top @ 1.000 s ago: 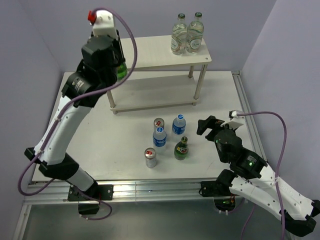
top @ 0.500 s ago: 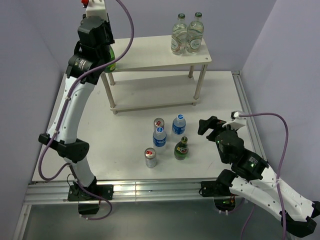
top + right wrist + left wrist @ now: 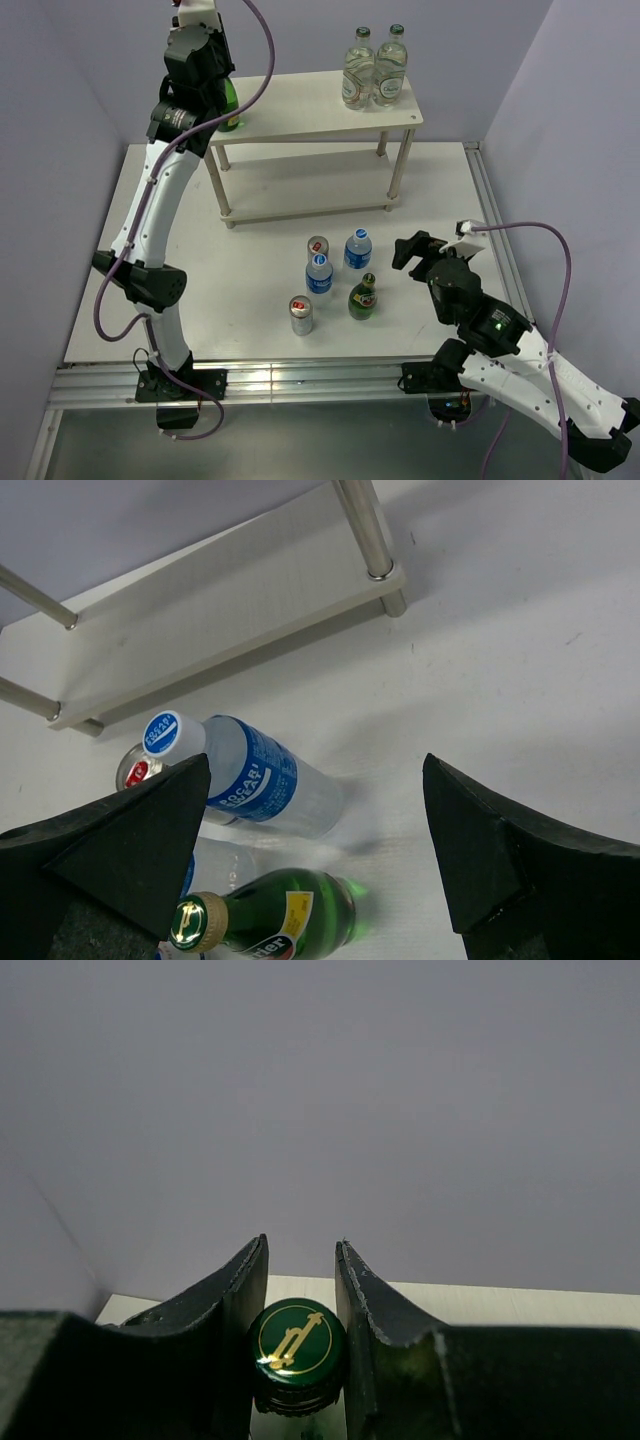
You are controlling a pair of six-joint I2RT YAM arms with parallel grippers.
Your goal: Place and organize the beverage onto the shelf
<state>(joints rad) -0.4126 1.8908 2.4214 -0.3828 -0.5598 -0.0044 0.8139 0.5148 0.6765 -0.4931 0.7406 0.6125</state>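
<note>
- right gripper (image 3: 412,252): jaws spread wide, nothing between them. It hovers just right of the drinks, near the right rail of the table (image 3: 200,285) (tight on that side).
- near can (image 3: 301,315): silver-blue, upright, red mark on the lid. Side print is too small to read. It is the drink closest to the table's front edge.
- loose green bottle (image 3: 363,297): upright, yellow label. The right wrist view catches only "…rier" at the frame bottom.
- front water bottle (image 3: 319,274): blue cap and label, text unreadable.
- back water bottle (image 3: 262,778): white lettering on the blue label looks like "POCARI" (second line too small). The cap print is unreadable.
- far can (image 3: 318,246): just left of the back water bottle, red tab mark on top.
- These five stand close together with narrow gaps. There is open table to their left, and more between them and the shelf (image 3: 310,110).
- Shelf lower board: bare where visible, with thin legs at the corners.
- left gripper (image 3: 301,1250): closed on the neck of the held green bottle (image 3: 297,1345). Its green cap carries a gold monogram. The bottle is upright at the left end of the top board, close to the edge (base contact not discernible).
- clear glass bottles (image 3: 373,72): a pair touching at the right end of the top board, green caps, labels unreadable. The board is bare between them and the held bottle.
</note>
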